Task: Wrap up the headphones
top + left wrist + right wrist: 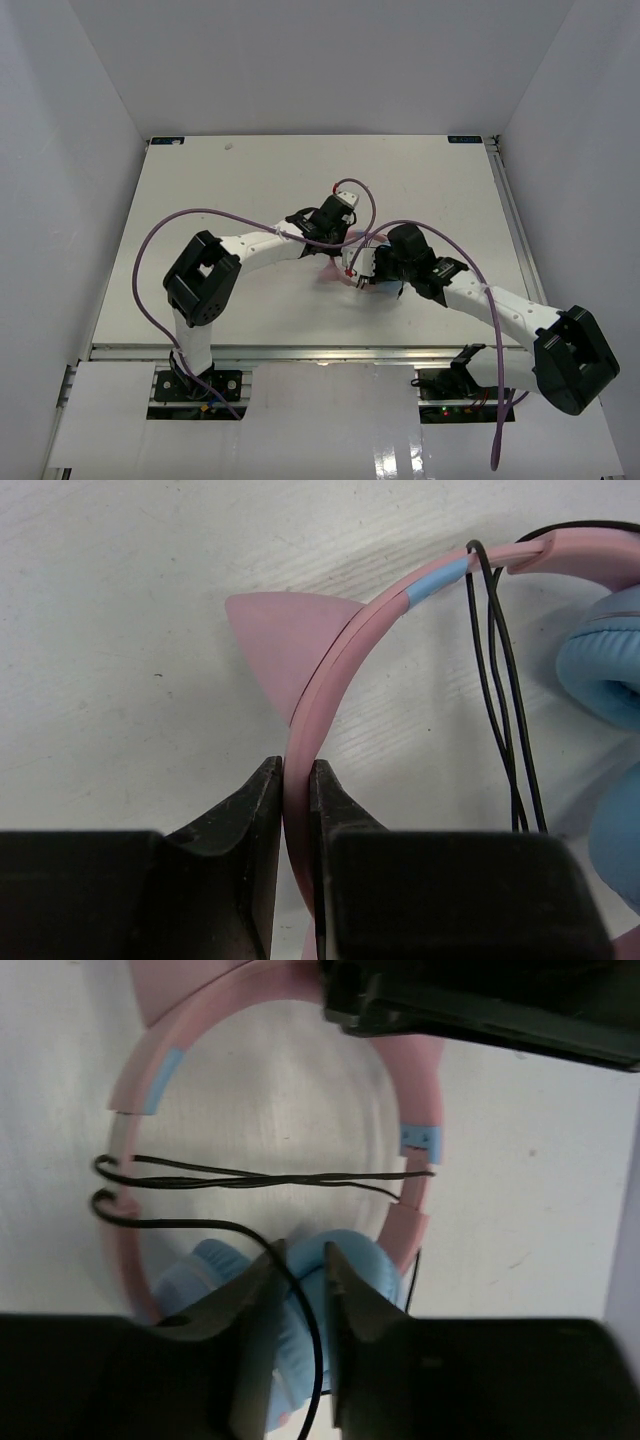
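Headphones are held up at a tilt mid-table, with two loops of cord across the headband, so the wrap looks partway done. Left gripper pinches the headband. Right gripper straddles the cord, grip unclear. Next loop probably needs steady tension.

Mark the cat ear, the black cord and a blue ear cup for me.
cat ear (pixel 285 645), left wrist view, middle of the pink triangle.
black cord (pixel 280 1181), right wrist view, strands stretched across the headband.
ear cup (pixel 605 670), left wrist view, blue cushion.
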Tool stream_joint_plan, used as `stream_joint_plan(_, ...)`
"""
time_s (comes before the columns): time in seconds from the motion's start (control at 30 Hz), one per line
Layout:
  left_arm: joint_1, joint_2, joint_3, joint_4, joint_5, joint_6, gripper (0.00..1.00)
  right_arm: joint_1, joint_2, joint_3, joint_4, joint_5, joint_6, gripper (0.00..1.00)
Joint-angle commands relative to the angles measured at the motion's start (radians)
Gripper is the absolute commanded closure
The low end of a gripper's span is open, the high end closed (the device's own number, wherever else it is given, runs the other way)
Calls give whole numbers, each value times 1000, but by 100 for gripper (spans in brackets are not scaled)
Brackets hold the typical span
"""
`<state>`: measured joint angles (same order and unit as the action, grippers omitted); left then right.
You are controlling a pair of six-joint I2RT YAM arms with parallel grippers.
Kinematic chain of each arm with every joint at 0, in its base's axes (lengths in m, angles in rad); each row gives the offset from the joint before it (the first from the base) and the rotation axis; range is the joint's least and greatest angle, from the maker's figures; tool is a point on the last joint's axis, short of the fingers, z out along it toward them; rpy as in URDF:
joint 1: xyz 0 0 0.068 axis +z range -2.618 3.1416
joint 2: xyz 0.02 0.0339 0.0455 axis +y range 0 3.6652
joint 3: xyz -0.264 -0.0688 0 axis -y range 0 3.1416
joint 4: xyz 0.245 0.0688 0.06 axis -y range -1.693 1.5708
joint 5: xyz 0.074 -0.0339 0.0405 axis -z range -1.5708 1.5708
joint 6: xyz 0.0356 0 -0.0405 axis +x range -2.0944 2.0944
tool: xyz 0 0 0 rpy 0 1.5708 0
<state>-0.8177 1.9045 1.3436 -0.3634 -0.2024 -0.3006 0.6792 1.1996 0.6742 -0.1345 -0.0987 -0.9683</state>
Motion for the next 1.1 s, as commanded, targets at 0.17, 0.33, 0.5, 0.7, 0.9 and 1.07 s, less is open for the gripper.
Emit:
stream_joint_plan(0.17, -10, -54, -87, 36, 93, 17, 100, 0, -59, -62, 189, 161, -134, 59)
stream_joint_plan(0.33, -9, -65, -102, 50, 108, 14, 100, 0, -26, -53, 198, 152, -134, 58)
stream_joint_plan(0.5, -9, -101, -157, 84, 124, 11, 100, -10, 54, -51, 254, 140, -109, 60)
stream_joint_plan(0.7, -11, -136, -213, 95, 106, 4, 100, -54, 135, -27, 312, 134, -99, 53)
stream_joint_plan(0.9, -7, -149, -232, 106, 91, -7, 100, -81, 145, -3, 324, 124, -89, 41)
stream_joint_plan(1.07, 5, -151, -240, 100, 66, -33, 100, -102, 142, 1, 323, 125, -84, 32)
